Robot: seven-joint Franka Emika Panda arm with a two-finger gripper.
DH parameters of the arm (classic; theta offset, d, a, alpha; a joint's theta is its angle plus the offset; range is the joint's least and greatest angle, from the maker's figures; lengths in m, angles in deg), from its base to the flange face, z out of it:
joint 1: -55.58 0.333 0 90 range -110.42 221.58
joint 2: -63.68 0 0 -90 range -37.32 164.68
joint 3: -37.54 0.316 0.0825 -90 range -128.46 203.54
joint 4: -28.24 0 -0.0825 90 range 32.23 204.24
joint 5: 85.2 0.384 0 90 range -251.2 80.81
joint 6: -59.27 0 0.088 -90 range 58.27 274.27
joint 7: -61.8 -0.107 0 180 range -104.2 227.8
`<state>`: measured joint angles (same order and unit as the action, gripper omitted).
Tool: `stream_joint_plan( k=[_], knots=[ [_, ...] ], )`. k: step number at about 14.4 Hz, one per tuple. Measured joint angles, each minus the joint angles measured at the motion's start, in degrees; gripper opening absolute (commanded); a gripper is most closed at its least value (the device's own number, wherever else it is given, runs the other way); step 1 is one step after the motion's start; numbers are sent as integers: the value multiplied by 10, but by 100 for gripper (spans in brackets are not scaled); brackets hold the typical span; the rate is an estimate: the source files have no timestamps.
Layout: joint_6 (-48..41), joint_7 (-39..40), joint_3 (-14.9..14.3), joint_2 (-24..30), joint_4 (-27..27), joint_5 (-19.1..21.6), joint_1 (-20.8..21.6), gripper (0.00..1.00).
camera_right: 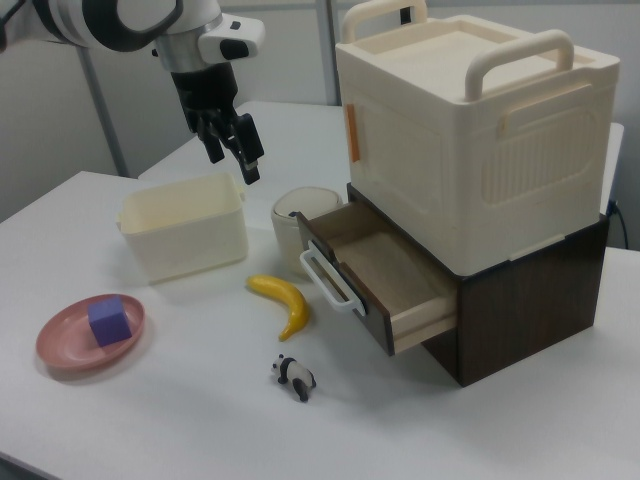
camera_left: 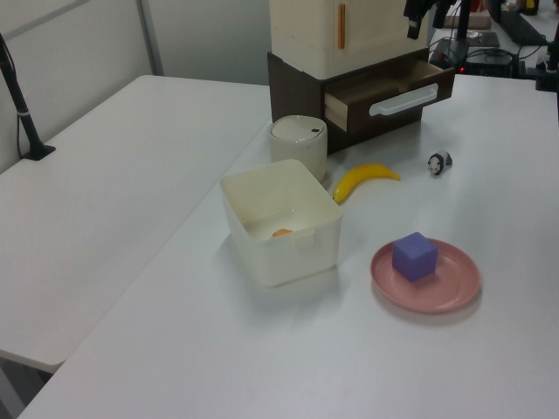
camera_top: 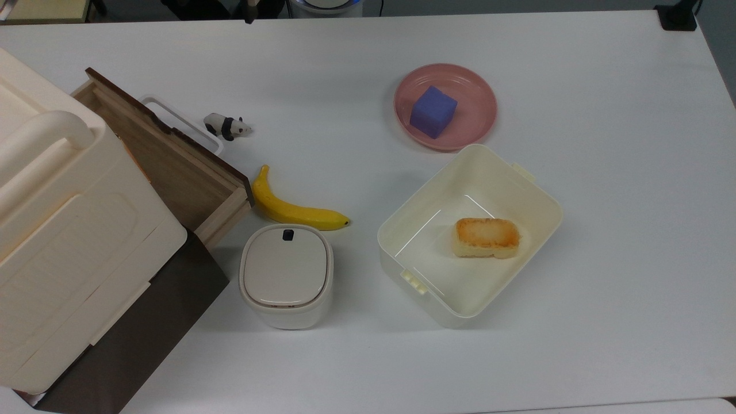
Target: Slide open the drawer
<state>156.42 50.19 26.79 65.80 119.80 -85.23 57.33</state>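
Note:
The drawer (camera_top: 172,172) stands pulled out from the dark cabinet, showing its bare lighter wood inside; it also appears as the drawer (camera_right: 385,275) and the drawer (camera_left: 393,87). Its white bar handle (camera_top: 183,123) sits on the dark front panel. My gripper (camera_right: 233,162) hangs open and empty high above the table. In the right view it is up and to the left of the drawer, well clear of the handle (camera_right: 325,282). Nothing lies in the drawer.
A large cream box (camera_top: 63,230) sits on the cabinet (camera_top: 144,333). A banana (camera_top: 293,211) and a toy panda (camera_top: 227,125) lie just in front of the drawer. Nearby stand a lidded cream pot (camera_top: 286,275), a cream tub (camera_top: 437,259) holding bread (camera_top: 486,237), and a pink plate (camera_top: 474,115) with a purple cube (camera_top: 432,111).

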Motion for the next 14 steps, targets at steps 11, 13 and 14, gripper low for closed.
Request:
stream_joint_plan(
  k=[11, 13, 14],
  knots=[
    [-44, 134, 12, -4, 2, 0, 1, 100],
    [-44, 132, 14, -5, 2, 0, 1, 100],
    [-44, 129, 19, -6, 2, 0, 1, 100]
  ],
)
